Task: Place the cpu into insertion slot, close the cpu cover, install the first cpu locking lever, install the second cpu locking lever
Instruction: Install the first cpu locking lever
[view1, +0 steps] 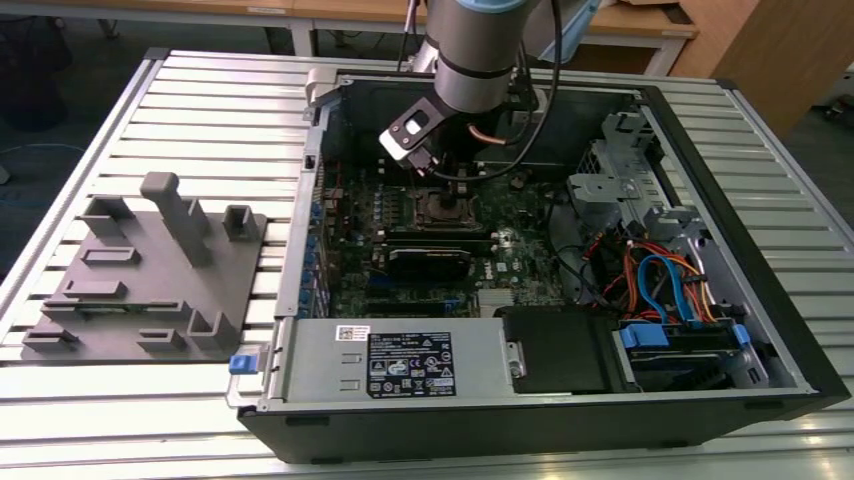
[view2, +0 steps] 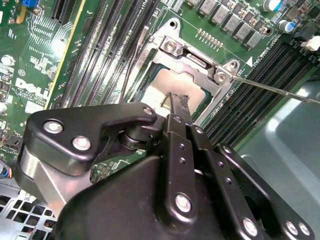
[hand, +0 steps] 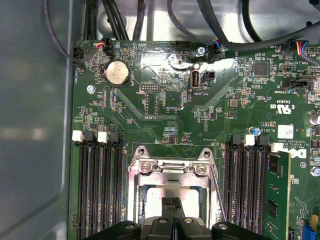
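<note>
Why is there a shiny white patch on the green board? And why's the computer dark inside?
First wrist view: light glares white off the green board beside the coin battery. Second wrist view: the cpu shines too. Exterior view: the case walls seem to shade its inside; the slatted table is bright.

Grey cpu (hand: 167, 190) lies in the insertion slot (hand: 131, 192), framed by the cpu cover (hand: 172, 178).

Green circuit board (hand: 165, 115) with fine pale traces; bright silver cpu cover (hand: 170, 172) round dull pale-grey cpu (hand: 152, 195); matte black gripper (hand: 172, 202), silver screw heads; black long slots (hand: 97, 185); grey power-supply box (view1: 400, 360), black-and-white label; blue and orange cables (view1: 661, 280); light grey table (view1: 214, 110), ribbed stripes.
</note>
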